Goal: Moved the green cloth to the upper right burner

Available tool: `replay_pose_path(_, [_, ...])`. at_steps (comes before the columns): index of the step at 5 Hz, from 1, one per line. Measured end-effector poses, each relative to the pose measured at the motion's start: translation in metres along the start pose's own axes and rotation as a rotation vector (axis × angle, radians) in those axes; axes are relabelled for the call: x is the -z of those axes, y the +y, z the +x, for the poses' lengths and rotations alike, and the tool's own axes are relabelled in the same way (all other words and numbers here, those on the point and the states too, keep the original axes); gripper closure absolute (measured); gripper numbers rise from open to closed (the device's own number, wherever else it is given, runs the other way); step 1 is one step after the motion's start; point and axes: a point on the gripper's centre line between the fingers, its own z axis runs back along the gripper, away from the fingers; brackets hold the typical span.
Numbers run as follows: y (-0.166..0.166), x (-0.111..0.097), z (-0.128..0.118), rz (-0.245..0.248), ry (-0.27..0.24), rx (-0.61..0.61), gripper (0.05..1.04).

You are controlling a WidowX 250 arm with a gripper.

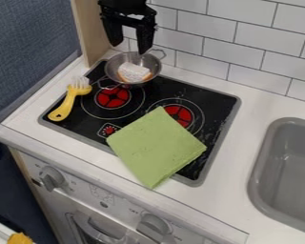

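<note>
A toy kitchen: a black stovetop (209, 106) with red burners set in a white counter (244, 143), a gray sink (262, 178), white wall tiles (206, 28) and oven knobs (51, 177) along the front.

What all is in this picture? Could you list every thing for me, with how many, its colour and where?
Cloth: one, green, over the stove's front right
Burners: two visible, red, on the stove
Stove top: one, black, on the counter
Pan: one, silver, stove's back left
Block: one, white and orange, in the pan
Brush: one, yellow with white bristles, stove's left
Counter: one, white
Sink: one, grey, right
Knobs: two, grey, front
Tiles: many, white, behind
Panel: one, wooden, back left
Robot's tool: one, black, above the pan
</note>
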Motion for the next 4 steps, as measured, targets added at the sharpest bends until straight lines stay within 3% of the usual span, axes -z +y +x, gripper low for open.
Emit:
replay_pose_path(2, [-0.010,0.028,-0.020,-0.040,0.059,0.024,0.083])
replay_pose_path(3, [-0.019,0.008,-0.029,-0.033,0.008,0.062,0.083])
replay_pose_path(4, [-0.053,-0.008,-0.052,-0.037,-0.034,0.162,0.083])
